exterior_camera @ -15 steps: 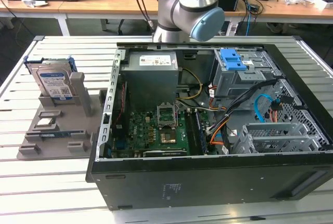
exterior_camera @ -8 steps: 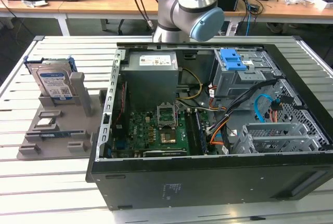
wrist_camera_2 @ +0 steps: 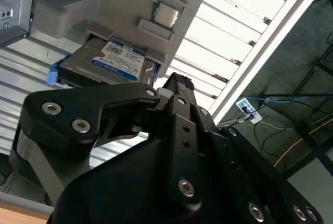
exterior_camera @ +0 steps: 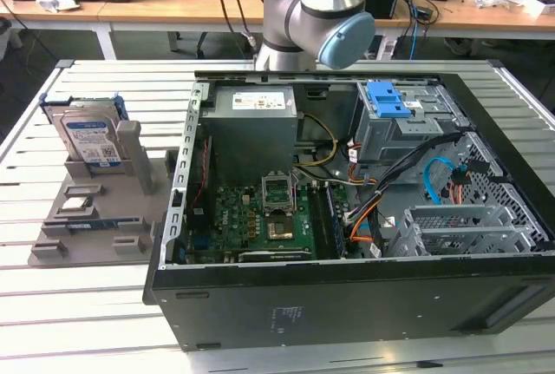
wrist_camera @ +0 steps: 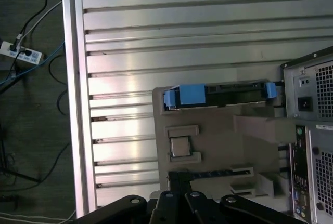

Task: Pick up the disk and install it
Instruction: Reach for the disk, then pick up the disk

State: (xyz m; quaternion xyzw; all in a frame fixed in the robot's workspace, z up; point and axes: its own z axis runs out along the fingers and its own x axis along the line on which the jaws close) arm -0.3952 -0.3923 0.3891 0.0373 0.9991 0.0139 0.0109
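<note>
The open black metal computer case (exterior_camera: 347, 305) lies nearest in the exterior view, on the slatted aluminium surface (exterior_camera: 52, 305), with a green motherboard (exterior_camera: 260, 218) on its floor. At about nine o'clock from the case sits a grey plastic holder block (exterior_camera: 95, 226).

At that block's far end, near ten o'clock from the case, stands the disk (exterior_camera: 88, 138). It is a flat rectangular silver-metal hard drive, upright on its edge in a slot. Blue plastic rails frame it, and a white-and-blue label with barcodes covers its face. The label's print is too small to make out.

In the second wrist view the black, bolted end effector (wrist_camera_2: 176, 86) hangs apart from the disk (wrist_camera_2: 112, 63). Whether it is wide or narrow cannot be told.

Farther back in the case are a grey power-supply box with a white label (exterior_camera: 251, 122) at twelve o'clock and a grey metal drive bay (exterior_camera: 390, 135) at two o'clock, a lone blue plastic bracket (exterior_camera: 388, 99) on top. Behind them rises the silver-and-pale-blue arm (exterior_camera: 316, 9), then a cluttered wooden desk (exterior_camera: 173, 1).
</note>
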